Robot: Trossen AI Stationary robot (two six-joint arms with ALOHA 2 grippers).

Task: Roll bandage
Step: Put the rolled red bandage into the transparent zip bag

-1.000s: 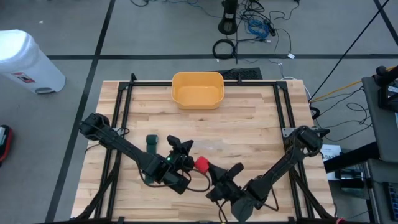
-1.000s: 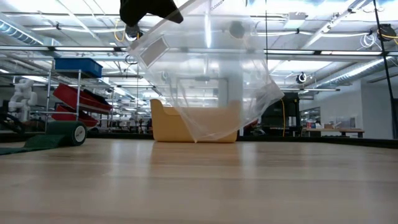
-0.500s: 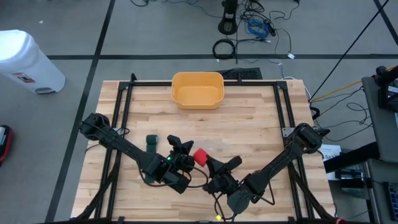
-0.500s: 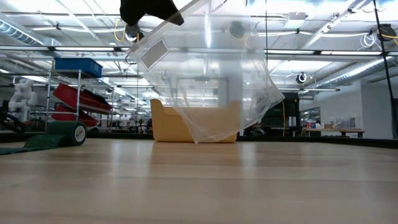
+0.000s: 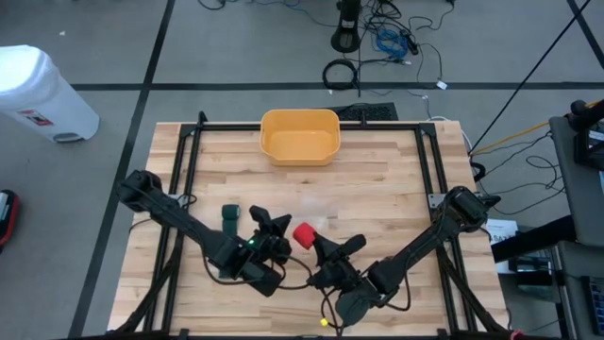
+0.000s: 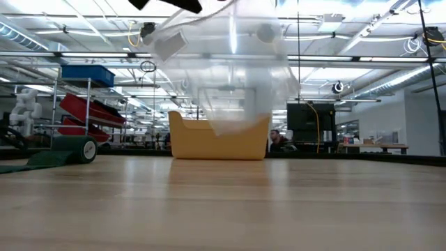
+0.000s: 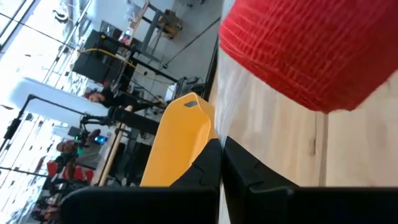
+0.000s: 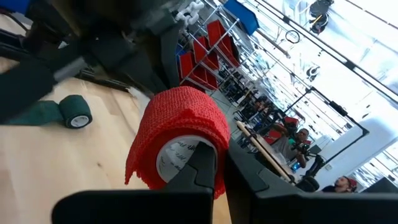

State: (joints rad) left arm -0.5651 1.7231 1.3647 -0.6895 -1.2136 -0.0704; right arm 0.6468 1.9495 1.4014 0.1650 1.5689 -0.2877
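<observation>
A red bandage roll (image 5: 303,234) hangs above the table's near middle, between my two grippers. My right gripper (image 8: 219,152) is shut at the roll's end with the white core (image 8: 177,158). My left gripper (image 7: 221,143) is shut on a clear plastic bag (image 6: 230,77), which hangs open above the wood; the red roll (image 7: 298,50) is close beyond its fingers. A green bandage roll (image 5: 230,217) lies on the table left of my left gripper (image 5: 283,229), its loose tail (image 6: 28,164) flat on the wood. My left gripper pinches a thin edge of the clear bag (image 7: 217,106) between its two shut fingers, coming nearly level from the table's left. The bag hangs below the hold, clear of the table. My right gripper meets the red roll at the rim of its open end (image 8: 205,140), coming level from the table's right. Its own fingers (image 8: 199,168) hide the place of contact, so which layer they have cannot be told. The roll is lifted clear of the table.
A yellow bin (image 5: 299,135) stands at the table's far middle, behind the bag in the low view. A black frame (image 5: 189,151) runs along the table's edges. Bare wood lies between the bin and the grippers.
My right gripper has moved a little toward the table's far edge, carrying the red roll with it. The clear bag has risen: its lowest corner now hangs higher above the wood, and my left gripper has gone up a little, to the top edge of the low view.
</observation>
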